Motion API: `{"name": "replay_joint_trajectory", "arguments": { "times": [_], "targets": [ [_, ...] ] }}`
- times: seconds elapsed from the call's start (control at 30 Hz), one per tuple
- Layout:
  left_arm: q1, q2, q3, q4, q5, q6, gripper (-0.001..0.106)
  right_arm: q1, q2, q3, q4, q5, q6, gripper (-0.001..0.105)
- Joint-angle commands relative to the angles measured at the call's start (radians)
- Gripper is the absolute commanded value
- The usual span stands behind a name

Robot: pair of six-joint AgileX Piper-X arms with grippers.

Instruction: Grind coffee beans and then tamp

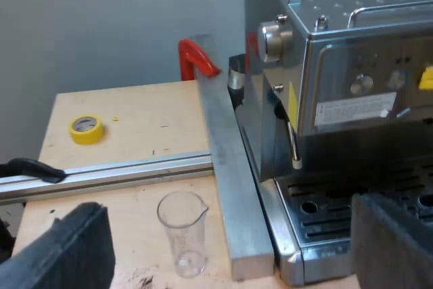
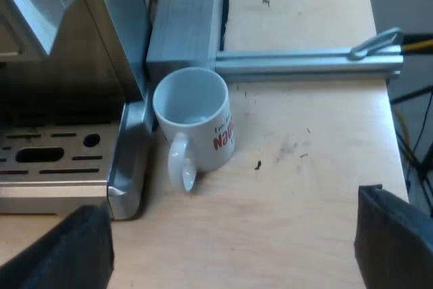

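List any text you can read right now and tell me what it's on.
On the mug: red letters on its side, apparently starting "Na"; the rest cannot be read.
On the front of the espresso machine, a white label: print too small to read.
On a yellow sticker near that label: nothing legible.
On the measuring glass: no readable marks.

Plain grey wall (image 1: 101, 18), matte, evenly lit. Light wooden table (image 1: 135, 120) with a scuffed top, dark specks (image 2: 258, 164) and faint marks. A thick aluminium bar (image 1: 230, 167) lies flat on it, and a thinner slotted rail (image 1: 122, 170) meets the bar at a right angle. A red clamp (image 1: 196, 59) sits at the bar's far end by the wall. A yellow tape roll (image 1: 86, 129) lies flat on the wood, apart from the rail. A metal lever (image 2: 375, 42) rests on a similar rail (image 2: 304, 62) near the table edge. Beyond the edge is a grey surface (image 2: 406, 5), floor or wall unclear. Soft diffuse light, weak shadows.
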Motion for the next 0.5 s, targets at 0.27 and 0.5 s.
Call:
{"name": "replay_joint_trajectory", "arguments": {
  "times": [0.27,0.5],
  "targets": [
    [-0.001,-0.278,-0.007,0.215,-0.061,0.013,0.073,0.000,-0.257,0.068,0.069,-0.003,-0.003,0.074],
    [-0.001,-0.369,-0.022,0.379,-0.059,0.013,0.073,0.000,-0.405,0.125,0.071,-0.006,-0.003,0.074]
  ]
}}
